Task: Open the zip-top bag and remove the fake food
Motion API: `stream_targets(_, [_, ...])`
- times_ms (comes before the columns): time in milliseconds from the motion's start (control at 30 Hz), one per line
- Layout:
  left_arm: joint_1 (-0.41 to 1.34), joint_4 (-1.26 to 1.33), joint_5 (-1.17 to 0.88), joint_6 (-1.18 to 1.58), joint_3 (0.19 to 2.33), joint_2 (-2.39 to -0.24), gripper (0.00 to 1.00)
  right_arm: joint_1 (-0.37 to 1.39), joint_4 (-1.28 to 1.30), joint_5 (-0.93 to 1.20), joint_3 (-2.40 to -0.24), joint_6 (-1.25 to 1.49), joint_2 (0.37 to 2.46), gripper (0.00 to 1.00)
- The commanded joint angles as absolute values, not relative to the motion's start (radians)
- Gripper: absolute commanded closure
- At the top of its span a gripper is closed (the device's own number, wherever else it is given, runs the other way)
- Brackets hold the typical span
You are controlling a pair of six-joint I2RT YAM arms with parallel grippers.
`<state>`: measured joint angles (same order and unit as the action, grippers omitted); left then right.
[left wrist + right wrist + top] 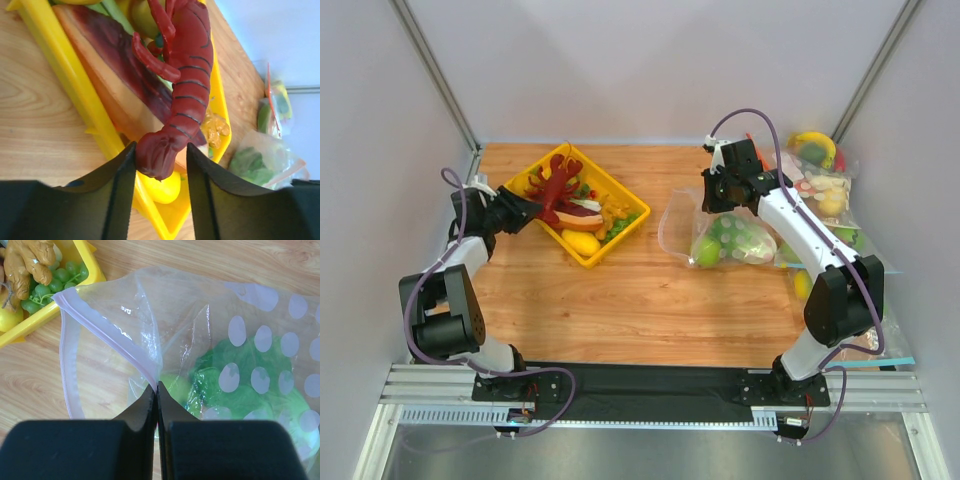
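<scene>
1. Tabletop first: away from the arm bases, right of centre on the wooden table (640,300), lies the zip-top bag (200,325). The lettuce head (240,395) and the small green fruit (172,385) are inside it.
2. Just beyond, the right gripper (157,387) is clenched on one lip of the bag, pinching the pale zip strip (110,332). The other lip sags away to the left, so the mouth gapes toward the tray.
3. Only a thin bit of film sits in that pinch. A sharp pull could slip the strip free and let the mouth fall closed, or drag the whole bag across the wood, since nothing pins its far end.
4. Across the table, the left gripper (161,147) is opening around the red lobster's tail, a finger to each side. The body lies over the hot dog (115,65) in the yellow tray (65,65).
5. The tail is just inside the tray's rim. As it is let go here, I judge the lobster may tip out onto the table, or a claw may snag the toys beneath.
6. Farthest right, other bags (825,185) are heaped close behind the right arm. A wide elbow swing could knock them.
</scene>
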<state>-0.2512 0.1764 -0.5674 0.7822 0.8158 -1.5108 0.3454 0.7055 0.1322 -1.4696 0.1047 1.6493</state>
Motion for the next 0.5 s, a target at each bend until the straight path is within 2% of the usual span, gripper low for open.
stream_targets(0, [-0.256,0.135,-0.517,0.729,0.836,-1.500,0.48,0.344,0.672,0.143,-1.474,0.110,1.608,1.00])
stream_targets(67, [-0.256,0.114,-0.502,0.719,0.836,-1.494,0.44,0.344,0.672,0.144,-1.474,0.110,1.608,1.00])
stream_targets(133, [-0.256,0.077,-0.486,0.706,0.842,-1.488,0.35,0.342,0.670,0.147,-1.474,0.110,1.606,1.00])
stream_targets(467, [-0.256,-0.054,-0.335,0.627,0.825,-1.405,0.27,0.344,0.660,0.163,-1.470,0.113,1.595,1.00])
